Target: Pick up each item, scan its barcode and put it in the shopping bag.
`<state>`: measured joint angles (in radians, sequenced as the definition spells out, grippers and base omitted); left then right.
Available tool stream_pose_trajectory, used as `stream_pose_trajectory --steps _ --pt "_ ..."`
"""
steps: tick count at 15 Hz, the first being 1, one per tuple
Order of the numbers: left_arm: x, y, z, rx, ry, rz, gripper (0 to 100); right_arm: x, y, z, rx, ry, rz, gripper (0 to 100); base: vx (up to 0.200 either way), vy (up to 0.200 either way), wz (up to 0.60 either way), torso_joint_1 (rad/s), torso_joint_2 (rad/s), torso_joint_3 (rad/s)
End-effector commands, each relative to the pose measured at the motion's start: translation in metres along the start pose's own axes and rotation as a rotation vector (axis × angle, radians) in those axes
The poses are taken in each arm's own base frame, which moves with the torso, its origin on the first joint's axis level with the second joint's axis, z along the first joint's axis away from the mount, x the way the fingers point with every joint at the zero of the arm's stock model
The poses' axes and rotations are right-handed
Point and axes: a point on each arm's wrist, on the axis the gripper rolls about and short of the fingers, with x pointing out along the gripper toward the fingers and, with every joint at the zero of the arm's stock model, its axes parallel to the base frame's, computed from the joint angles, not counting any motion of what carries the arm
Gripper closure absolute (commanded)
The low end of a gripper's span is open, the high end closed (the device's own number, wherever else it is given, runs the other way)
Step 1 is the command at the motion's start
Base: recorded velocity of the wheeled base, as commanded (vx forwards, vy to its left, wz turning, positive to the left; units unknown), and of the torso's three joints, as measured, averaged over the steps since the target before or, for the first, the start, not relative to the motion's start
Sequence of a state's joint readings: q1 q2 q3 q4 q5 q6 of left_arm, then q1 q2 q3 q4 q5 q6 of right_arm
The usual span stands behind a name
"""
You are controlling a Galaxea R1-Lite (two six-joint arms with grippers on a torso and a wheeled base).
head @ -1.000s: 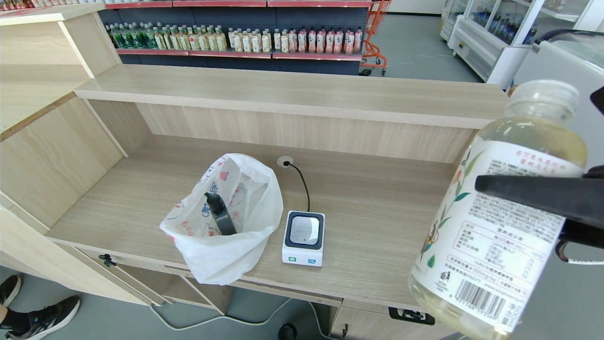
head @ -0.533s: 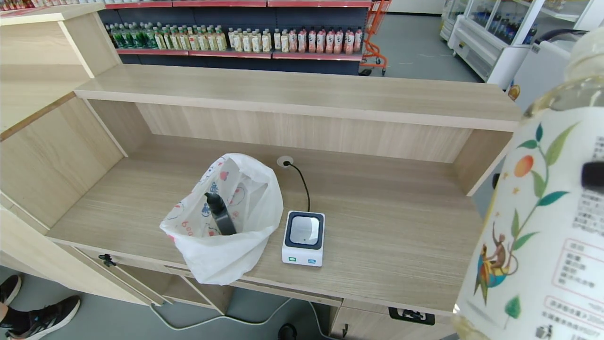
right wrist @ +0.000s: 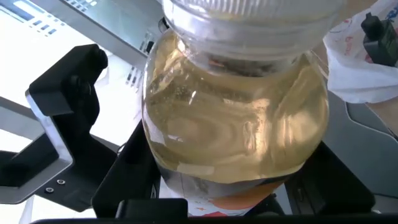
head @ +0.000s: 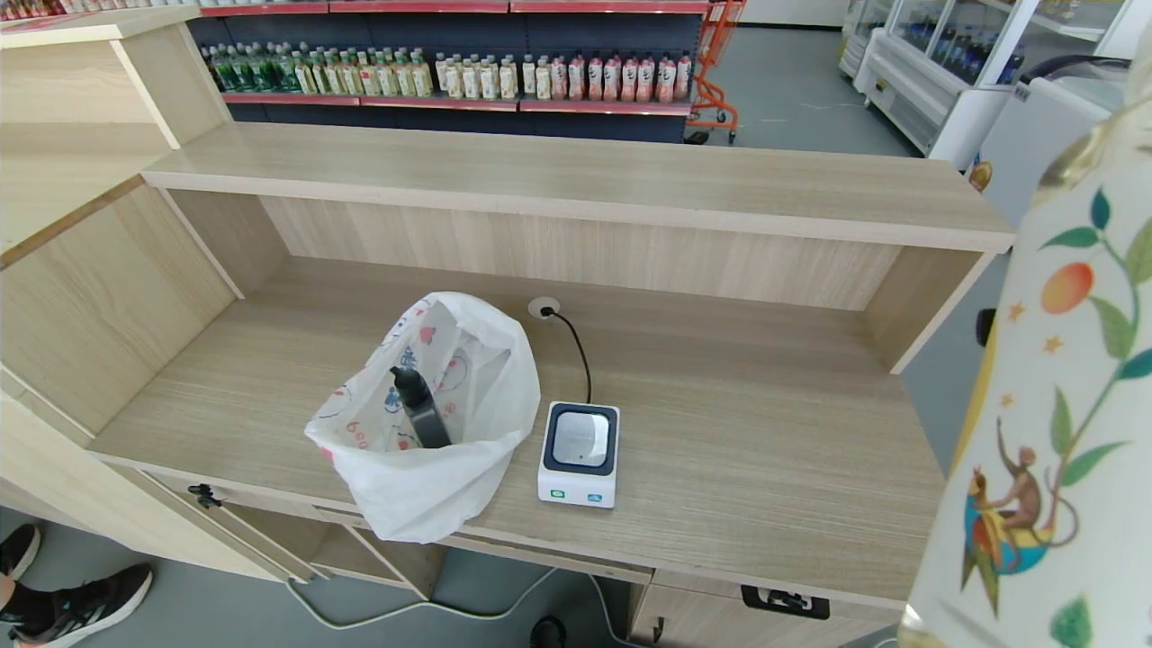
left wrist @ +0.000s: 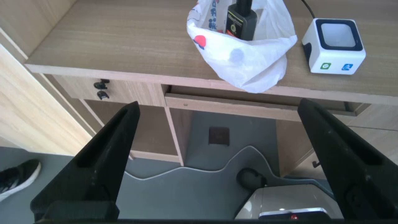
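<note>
That tea bottle (head: 1053, 432) has swung further right of the scanner (head: 580, 453) and turned, so the barcode's gone and the picture side faces us. The right fingers (right wrist: 124, 180) are clamped on it, well off the scanner, so I'd say no scan yet. The left fingers (left wrist: 106, 155) are spread wide and empty. The bag (head: 423, 432) sits just left of the scanner on the desk (head: 720, 405).

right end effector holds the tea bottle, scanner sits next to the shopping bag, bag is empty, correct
Not empty: the head view shows a dark bottle standing in the shopping bag. The right end effector does hold the tea bottle, and the scanner sits next to the bag.
</note>
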<state>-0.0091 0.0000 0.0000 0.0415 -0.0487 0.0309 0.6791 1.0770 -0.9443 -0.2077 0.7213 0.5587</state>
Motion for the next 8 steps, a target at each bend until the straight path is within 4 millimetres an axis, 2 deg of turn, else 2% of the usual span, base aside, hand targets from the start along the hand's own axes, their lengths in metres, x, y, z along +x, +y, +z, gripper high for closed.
stream_pose_trajectory --steps 1,8 --pt "0.0001 0.0000 0.0000 0.000 0.001 0.000 0 0.0014 0.0007 0.0011 -0.002 0.001 0.007 100 0.000 0.000 0.00 0.000 0.00 0.000" --pt "0.0001 0.0000 0.0000 0.000 0.001 0.000 0 0.0005 -0.0023 -0.0044 0.008 0.010 -0.005 100 0.000 0.000 0.00 0.000 0.00 0.000"
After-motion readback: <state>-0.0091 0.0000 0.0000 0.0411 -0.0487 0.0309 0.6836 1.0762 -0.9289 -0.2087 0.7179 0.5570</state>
